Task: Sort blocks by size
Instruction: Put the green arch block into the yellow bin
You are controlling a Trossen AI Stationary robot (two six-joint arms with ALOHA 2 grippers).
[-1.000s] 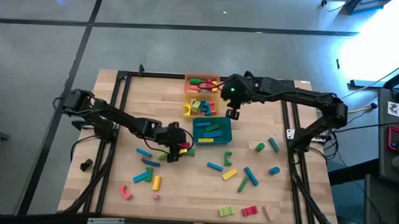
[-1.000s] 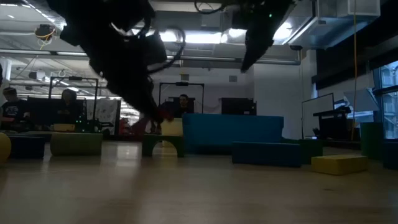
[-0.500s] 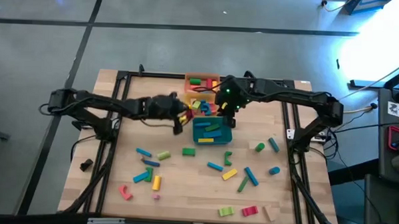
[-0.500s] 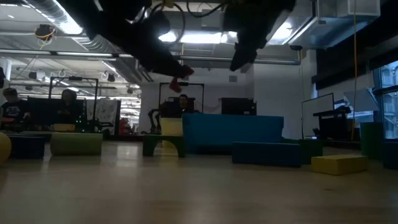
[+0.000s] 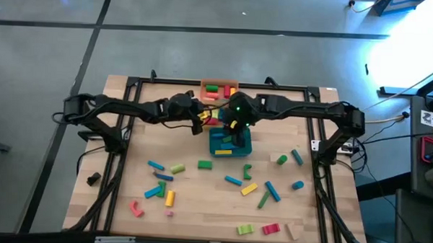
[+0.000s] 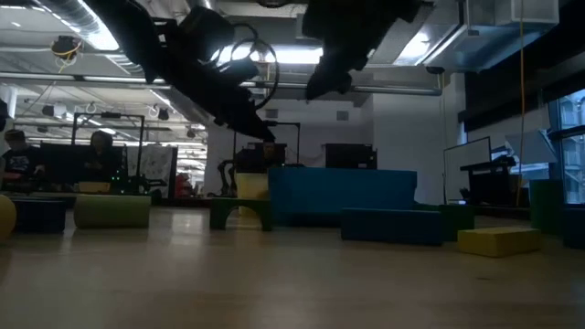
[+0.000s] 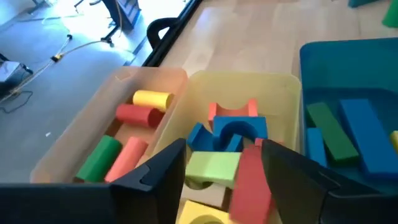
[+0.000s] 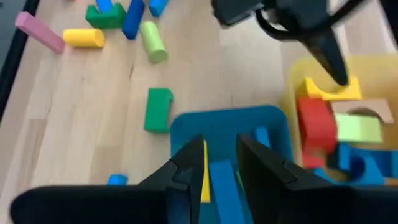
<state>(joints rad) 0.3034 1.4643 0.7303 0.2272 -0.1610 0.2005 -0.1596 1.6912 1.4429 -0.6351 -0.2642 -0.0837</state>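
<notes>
My left gripper (image 5: 200,122) is open above the yellow tray (image 5: 211,118), and it also shows in the right wrist view (image 8: 333,62). A red bar block (image 7: 249,183) lies in that tray between and below its fingers, beside a green block (image 7: 214,167) and blue arches. My right gripper (image 5: 234,131) hovers over the teal tray (image 5: 247,147). Its fingers stand slightly apart (image 8: 221,146), and a blue bar (image 8: 222,183) in the tray shows through the gap. Several loose blocks lie on the near half of the table (image 5: 164,181).
The orange tray (image 5: 219,88) holds cylinders and bars at the far edge, behind the yellow tray. More loose blocks lie at the near right (image 5: 261,189) and along the front edge (image 5: 260,228). Black frame rails (image 5: 122,133) run along both sides. People sit in the room behind (image 6: 101,151).
My left gripper has risen from the middle of the table and gone toward the far edge, carrying a red block to the yellow tray. It has let go, and the block now lies in the tray. My right gripper has moved toward the table's left, over the teal tray.
</notes>
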